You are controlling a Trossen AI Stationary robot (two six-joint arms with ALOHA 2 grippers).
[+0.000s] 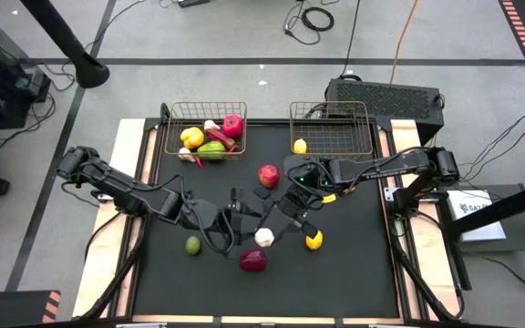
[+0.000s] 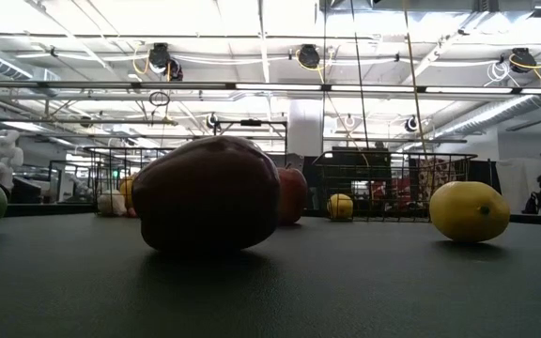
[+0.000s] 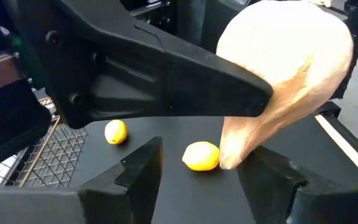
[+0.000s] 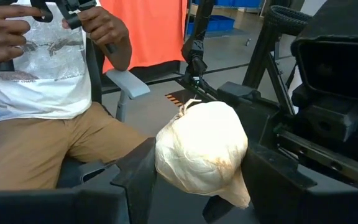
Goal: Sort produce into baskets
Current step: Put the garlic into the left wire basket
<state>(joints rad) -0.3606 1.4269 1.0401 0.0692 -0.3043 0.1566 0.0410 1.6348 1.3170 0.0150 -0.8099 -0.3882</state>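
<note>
A white garlic bulb [image 1: 264,237] is at mid-table between my two grippers. My right gripper [image 1: 285,223] comes from the far right and is shut on the garlic [image 4: 201,155]. My left gripper [image 1: 242,217] comes from the left. It is open [image 3: 197,183], with the garlic's tip at its fingers. The left basket [image 1: 173,137] holds several pieces of produce. The right basket [image 1: 354,128] holds one lemon [image 1: 300,146]. An apple [image 1: 269,175], a lime [image 1: 193,244], two lemons [image 1: 313,240] and a dark red onion [image 1: 253,261] lie on the mat. My right gripper pinches the garlic's round body by its two opposite sides [image 4: 166,158] between its two fingers. The fingers [image 4: 138,177] slant in from the table's far right toward the near left. The garlic's stalk tip [image 4: 188,107] points down. Whether the garlic is clear of the mat does not show.
The black mat [image 1: 354,273] has free room at the near right. In the low view the onion [image 2: 205,192] stands close to the camera and hides the garlic. A person sits beyond the table's near side [image 4: 48,93].
</note>
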